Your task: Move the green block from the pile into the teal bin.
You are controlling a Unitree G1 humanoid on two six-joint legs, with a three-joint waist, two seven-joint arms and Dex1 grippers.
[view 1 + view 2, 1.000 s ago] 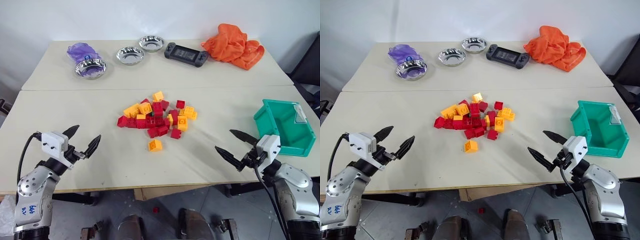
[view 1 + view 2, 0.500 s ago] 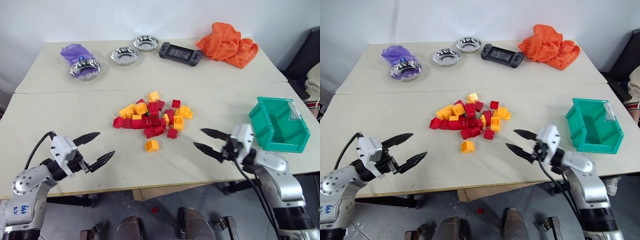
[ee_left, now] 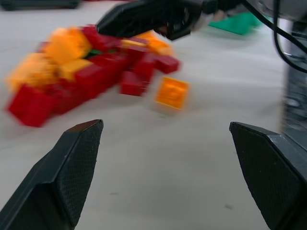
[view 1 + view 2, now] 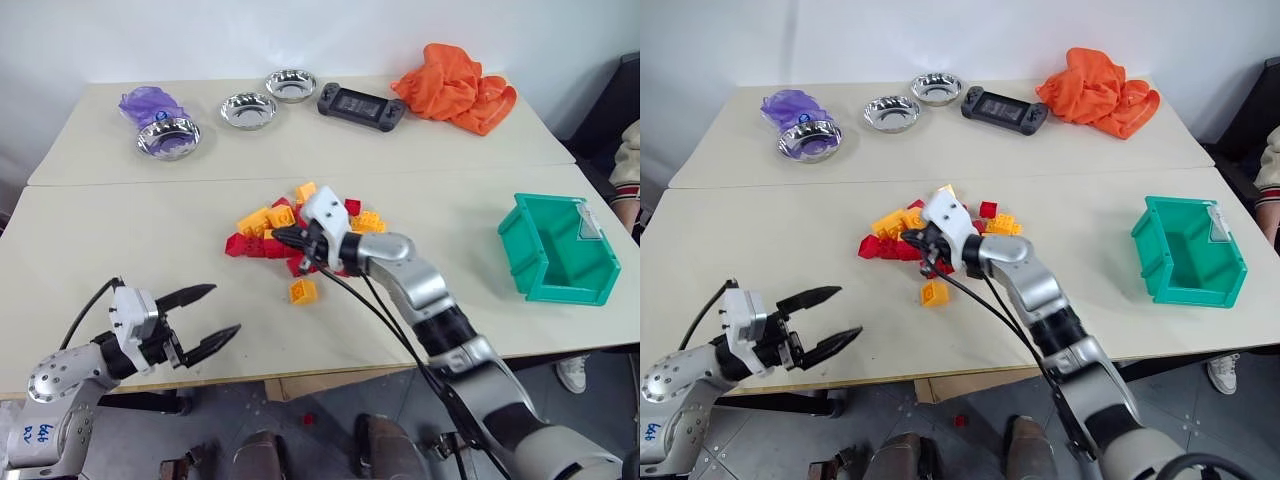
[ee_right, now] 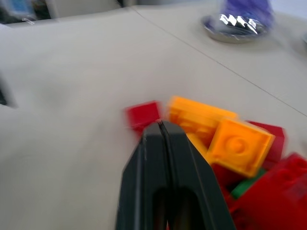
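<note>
The pile (image 4: 262,220) of red, yellow and orange bricks lies mid-table. The green block shows as a sliver (image 5: 243,187) wedged between red and orange bricks, also seen in the left wrist view (image 3: 94,51). My right gripper (image 4: 281,237) reaches level over the pile from the right, shut with nothing between its fingers (image 5: 144,158), its tips just above the bricks next to the green block. My left gripper (image 4: 222,308) hovers open near the table's front left, pointing at the pile, its wide-apart fingertips (image 3: 84,132) empty. The teal bin (image 4: 525,240) stands at the right, nothing visible inside.
One orange brick (image 4: 302,291) lies apart in front of the pile. On the far table are three steel bowls (image 4: 248,109), a purple cloth (image 4: 142,101), a black game controller (image 4: 361,105) and an orange cloth (image 4: 455,85). A person's sleeve (image 4: 628,165) shows at the right edge.
My right arm swung from beside the teal bin leftwards over the pile, and its gripper went from open to shut. The left gripper turned toward the pile and stays open.
</note>
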